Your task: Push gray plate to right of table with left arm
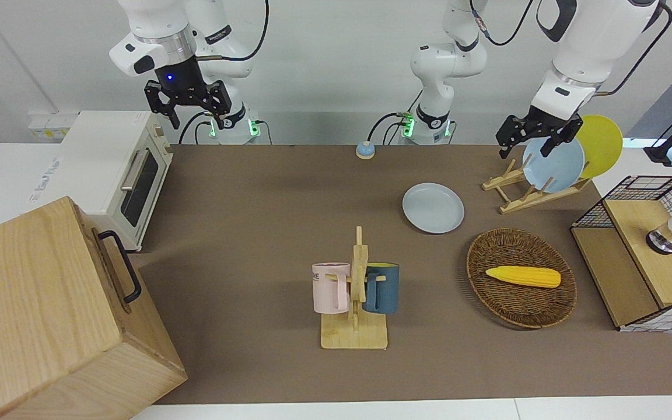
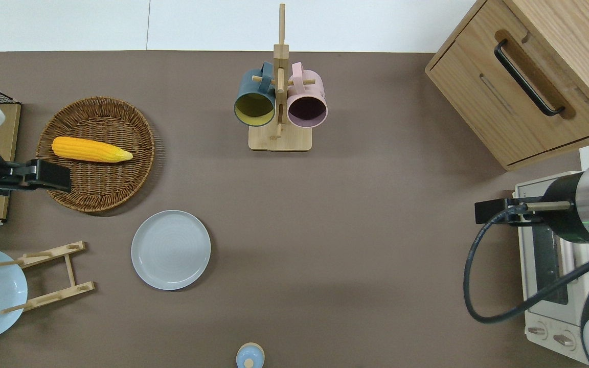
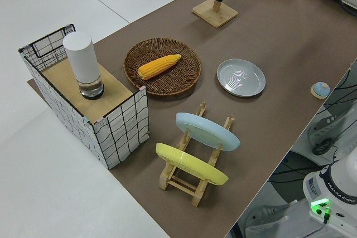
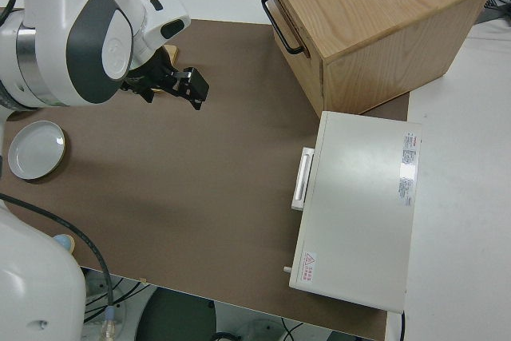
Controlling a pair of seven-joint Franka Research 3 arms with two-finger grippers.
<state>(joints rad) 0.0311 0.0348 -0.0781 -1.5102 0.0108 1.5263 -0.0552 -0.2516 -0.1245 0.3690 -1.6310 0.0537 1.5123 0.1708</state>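
The gray plate [image 1: 433,207] lies flat on the brown table [image 1: 266,192], between the wooden plate rack and the mug stand; it also shows in the overhead view [image 2: 171,250] and the left side view [image 3: 241,77]. My left gripper [image 1: 522,150] is open and empty, up in the air. In the overhead view it [image 2: 64,176] hangs over the rim of the wicker basket [image 2: 141,153], apart from the plate. My right arm is parked, its gripper [image 1: 196,114] open.
The basket holds a corn cob [image 2: 90,149]. A plate rack [image 1: 531,189] carries a light-blue plate [image 1: 555,166] and a yellow plate [image 1: 601,143]. A mug stand [image 1: 354,303], a wooden box [image 1: 50,315], a toaster oven [image 1: 117,169], a wire crate [image 1: 642,245] and a small blue bell [image 1: 365,150] stand around.
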